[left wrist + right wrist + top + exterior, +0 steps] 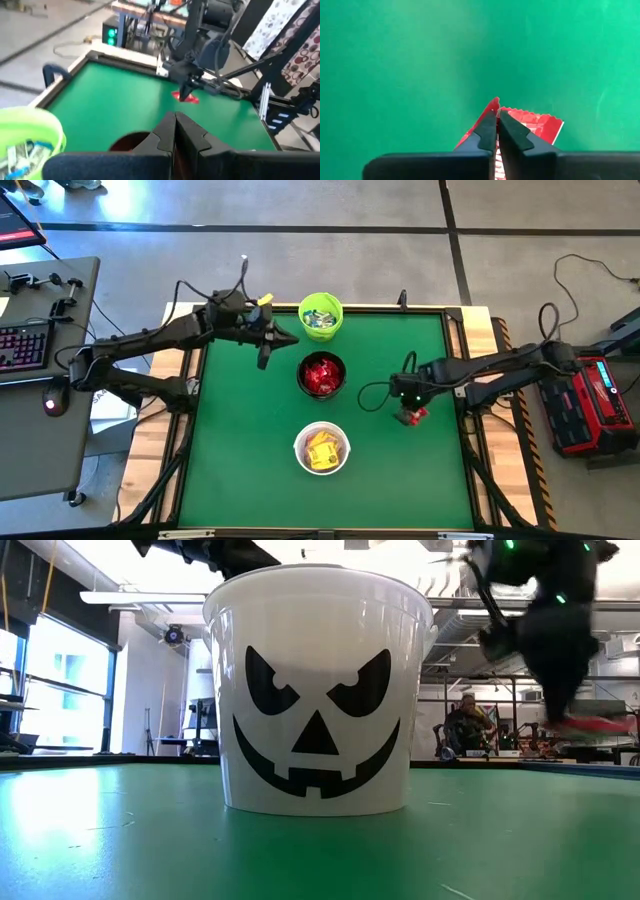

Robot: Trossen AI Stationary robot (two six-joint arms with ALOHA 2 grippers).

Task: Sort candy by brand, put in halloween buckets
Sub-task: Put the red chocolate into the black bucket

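Observation:
Three halloween buckets stand in a row down the table's middle. The lime green one [320, 316] at the far edge holds pale blue-white candy. The black one [321, 375] holds red candy, and the white one [321, 448] with a black jack-o'-lantern face [318, 690] holds yellow candy. My right gripper [408, 416] is right of the black bucket, above the mat, shut on a red candy packet [540, 125]. My left gripper [285, 338] hangs shut and empty in the air, just left of the green bucket. My right gripper pinches the red candy packet between its two fingers, close to the packet's serrated end [506, 109]. The fingers come from above, pointing down. The packet hangs below the fingertips, tilted and creased at the pinch, clear of the green mat [590, 724].
The green mat [240, 440] has a raised black frame around it. Open mat lies left and right of the bucket row. A desk with a keyboard [25, 345] stands off the table's left side and a red device [590, 400] off its right side.

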